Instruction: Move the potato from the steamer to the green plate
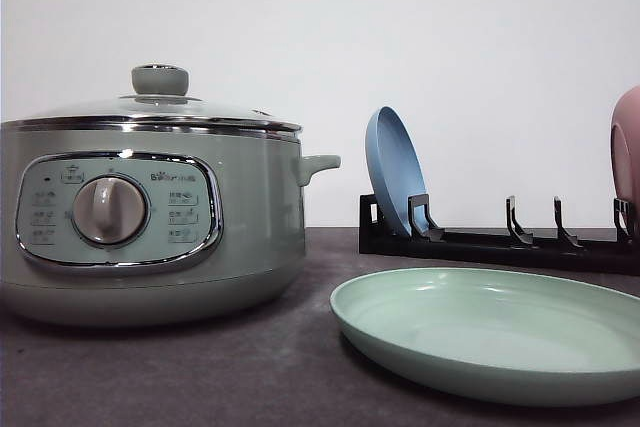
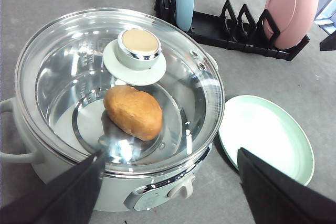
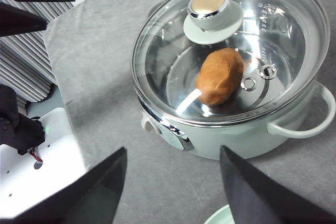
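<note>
Progress: nothing moved yet; lid (image 2: 121, 85) closed on the steamer (image 1: 150, 217), potato (image 2: 133, 112) inside, below both grippers.
Left gripper (image 2: 170, 190): spread wide, empty, above the steamer's front rim.
Right gripper (image 3: 173, 192): spread wide, empty.
Left to do: lift lid, grasp potato, carry to plate (image 2: 265, 135).
Room: plate bare, beside the left gripper; rack (image 1: 500, 237) behind it.
</note>
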